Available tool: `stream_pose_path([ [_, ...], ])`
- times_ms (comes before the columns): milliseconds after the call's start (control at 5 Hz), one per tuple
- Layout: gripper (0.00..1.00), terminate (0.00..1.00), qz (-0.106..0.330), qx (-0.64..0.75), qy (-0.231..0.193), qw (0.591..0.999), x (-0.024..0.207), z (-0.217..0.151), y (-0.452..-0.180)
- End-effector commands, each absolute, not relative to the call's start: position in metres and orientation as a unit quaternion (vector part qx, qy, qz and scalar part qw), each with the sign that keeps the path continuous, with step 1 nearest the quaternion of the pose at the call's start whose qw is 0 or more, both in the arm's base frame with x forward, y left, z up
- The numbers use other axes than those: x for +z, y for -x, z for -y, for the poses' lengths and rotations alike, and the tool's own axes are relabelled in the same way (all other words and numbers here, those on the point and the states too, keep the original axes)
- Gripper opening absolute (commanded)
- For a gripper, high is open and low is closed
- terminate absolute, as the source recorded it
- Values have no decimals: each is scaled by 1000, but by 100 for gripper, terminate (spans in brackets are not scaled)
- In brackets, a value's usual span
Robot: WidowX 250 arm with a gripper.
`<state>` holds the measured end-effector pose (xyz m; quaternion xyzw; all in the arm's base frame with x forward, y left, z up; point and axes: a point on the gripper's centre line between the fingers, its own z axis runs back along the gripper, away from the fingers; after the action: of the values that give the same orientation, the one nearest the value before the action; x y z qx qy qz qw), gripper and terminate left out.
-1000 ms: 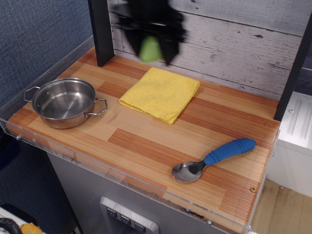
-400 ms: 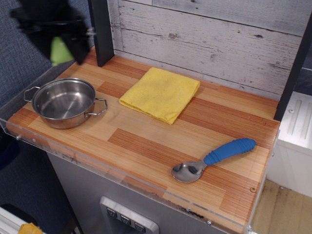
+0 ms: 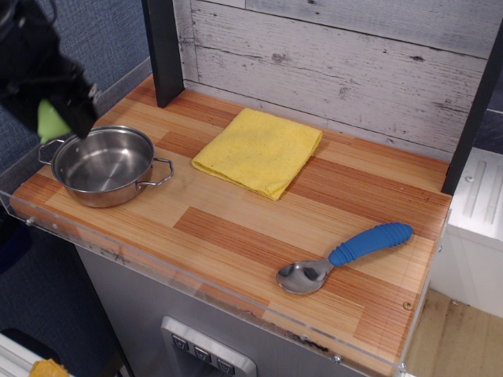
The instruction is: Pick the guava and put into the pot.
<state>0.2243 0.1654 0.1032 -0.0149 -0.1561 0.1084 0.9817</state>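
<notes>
Wood-striped tabletop point(image 3: 236, 212) carries the empty pot point(image 3: 104, 166) at its left edge, while the blurred black end effector point(image 3: 51, 118), closed on the guava point(image 3: 50, 122), hangs just above the pot's far-left rim.

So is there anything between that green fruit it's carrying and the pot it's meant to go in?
Nothing visible. The hand holds the guava in the air by the open pot's far-left rim. The cloth and spoon lie well off to the right.
</notes>
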Motion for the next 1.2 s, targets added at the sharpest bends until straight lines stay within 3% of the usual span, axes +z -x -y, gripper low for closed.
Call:
stream_pose_path([
  [0, 0, 0, 161, 120, 6, 980, 78, -179, -224],
  [600, 0, 0, 144, 103, -4, 984, 57, -188, -251],
  [1000, 0, 0, 137, 67, 3, 988, 54, -176, -273],
])
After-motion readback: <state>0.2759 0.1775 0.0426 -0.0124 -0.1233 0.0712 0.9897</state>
